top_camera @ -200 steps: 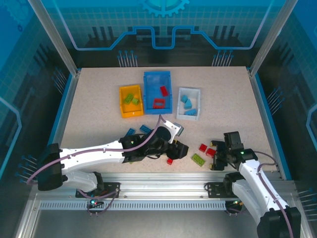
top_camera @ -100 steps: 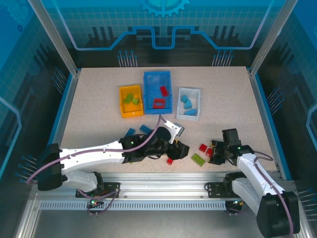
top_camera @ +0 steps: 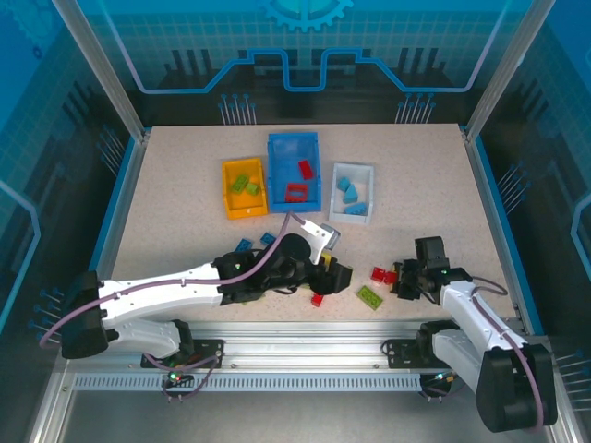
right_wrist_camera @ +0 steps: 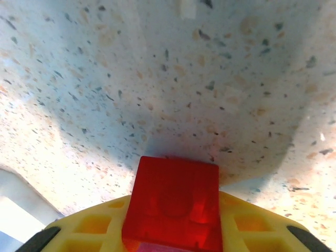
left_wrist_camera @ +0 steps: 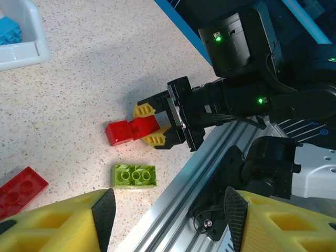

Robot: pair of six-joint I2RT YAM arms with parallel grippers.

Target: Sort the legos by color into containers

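Near rail (left_wrist_camera: pixel 173 206), right hand (left_wrist_camera: pixel 147 124) grips red lego (left_wrist_camera: pixel 118 132)

The blue bin (top_camera: pixel 273 171) is standing hemmed in by the yellow-orange bin (top_camera: pixel 228 189) on its left and the white bin (top_camera: pixel 352 167) on its right, leaving only narrow gaps. Bare table (top_camera: pixel 166 185) is lying open well left and right of it. In front of it, the left arm (top_camera: pixel 175 288) is stretching across, and loose bricks (top_camera: pixel 370 296) are cluttering the front-right ground.
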